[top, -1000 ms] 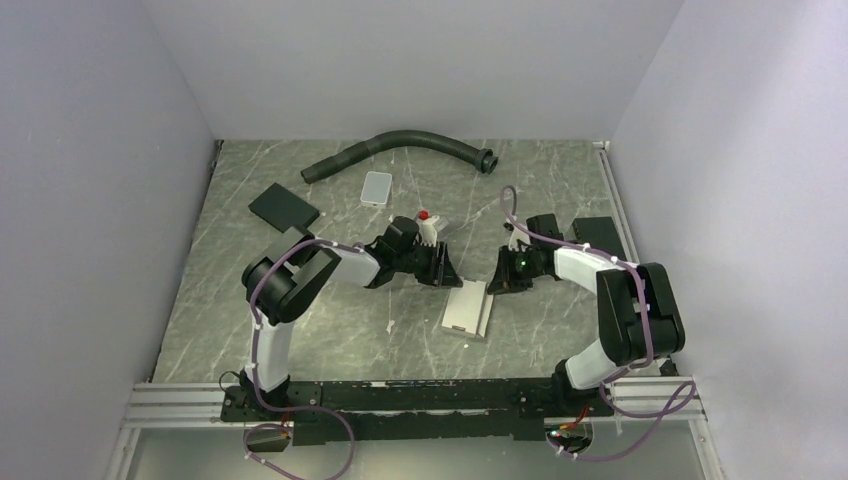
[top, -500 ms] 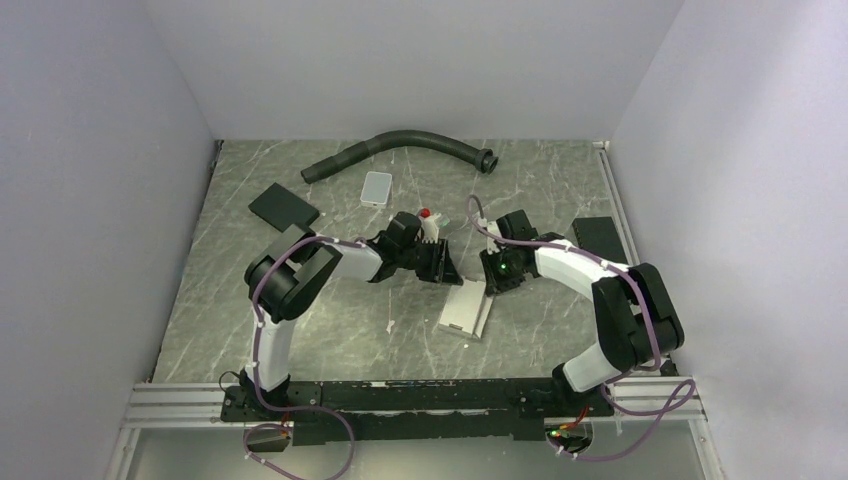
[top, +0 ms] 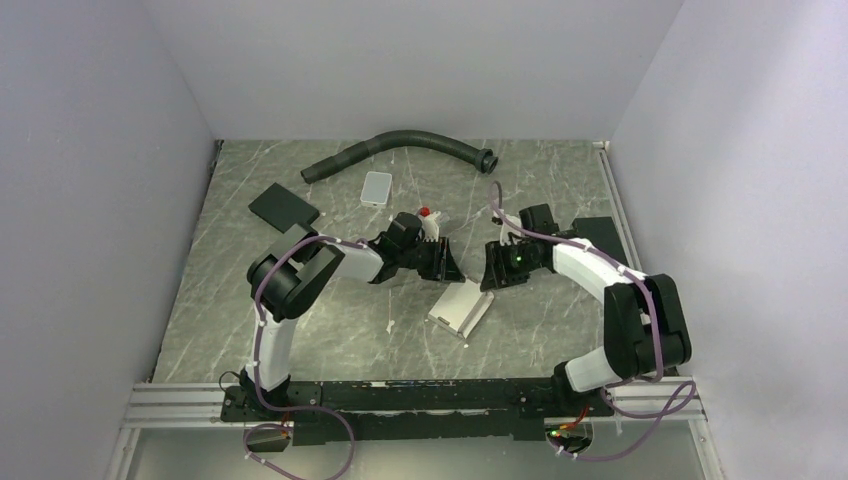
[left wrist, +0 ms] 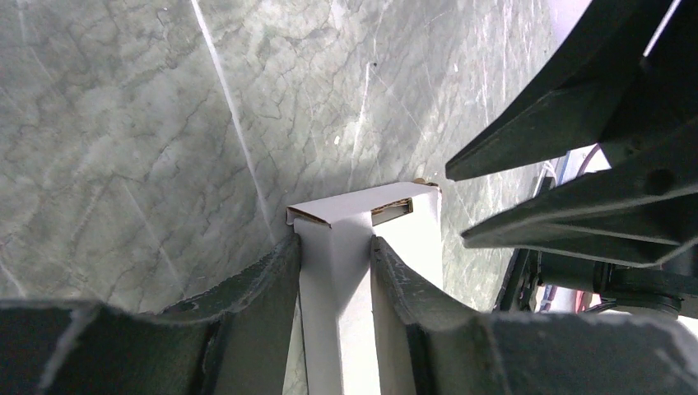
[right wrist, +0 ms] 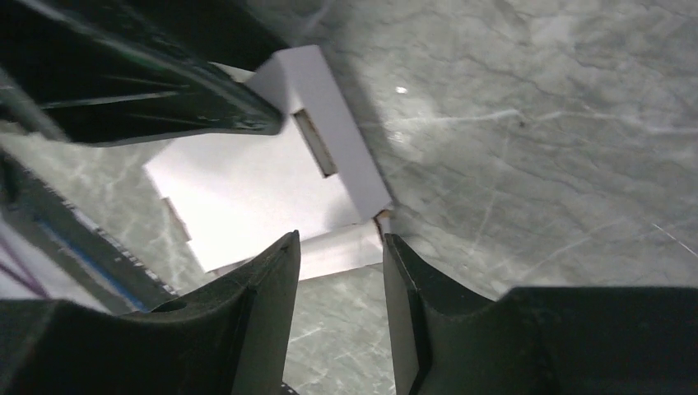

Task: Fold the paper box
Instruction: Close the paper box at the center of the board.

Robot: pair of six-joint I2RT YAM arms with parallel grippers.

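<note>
- Table (top: 330, 330): grey-green marble look, fills mid of top view, plain pale walls around.
- Two arms: bases at bottom edge, both bent inward toward frame centre.
- Hose (top: 400, 140): black, ribbed, arcs across upper centre, well apart from the arms.
- Paper box (top: 460, 308): white, flat slim carton, lies tilted on table just right of & below frame centre, between the two grippers. One end points up toward them.
- Black pad (top: 283, 208): upper left, flat on table, near L arm's elbow.
- 2nd black pad (top: 600, 232): right of centre, partly behind R arm.
- Grey tile (top: 377, 187): rounded corners, upper centre, just below hose.
- Left gripper (left wrist: 335, 247): at box's upper end. In the wrist view both fingers press against the sides of a narrow white box panel, so it's pinching the box.
- Right gripper (right wrist: 339, 240): right of box's upper end, fingers apart. In the wrist view a box flap shows in the gap at lower centre. Can't tell if the pads press it or only flank it.
</note>
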